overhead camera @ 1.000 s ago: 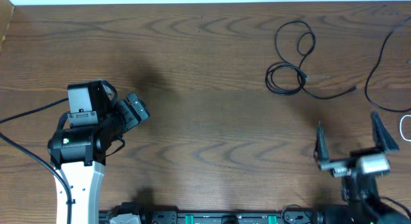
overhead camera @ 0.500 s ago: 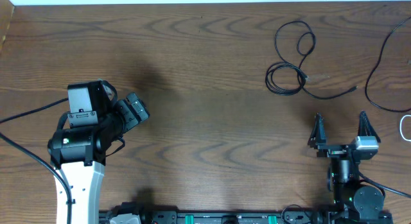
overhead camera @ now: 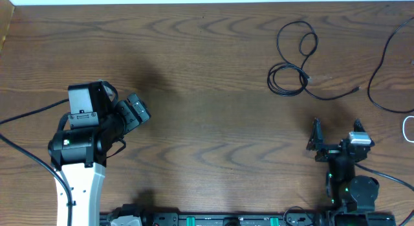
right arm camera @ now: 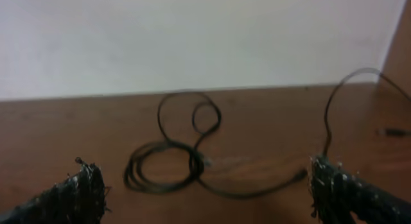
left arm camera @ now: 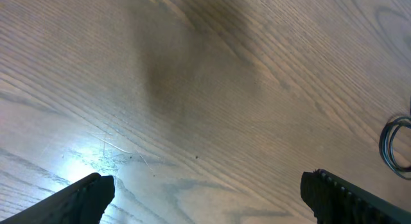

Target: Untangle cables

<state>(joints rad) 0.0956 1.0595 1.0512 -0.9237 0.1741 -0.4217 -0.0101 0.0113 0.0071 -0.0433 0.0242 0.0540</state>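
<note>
- Right gripper [overhead camera: 336, 131] now sits further left, jaws spread, empty; left gripper [overhead camera: 132, 113] spread too.
- Black coil [overhead camera: 288, 79] lies beyond right gripper: light, limp; we'd pinch one loop strand.

Wood-grain table [overhead camera: 213, 70], smooth, slight sheen; thin black cables [overhead camera: 294, 61], matt.

A black cable [overhead camera: 304, 76] lies flat on the surface [overhead camera: 213, 70], far right: a tight coil of several turns, wider loops beyond it, and a tail trailing right to a small plug. A second black cable [overhead camera: 381, 57] curves loosely beside it, apart. A white cable [overhead camera: 405, 129] loops at the right edge.
</note>
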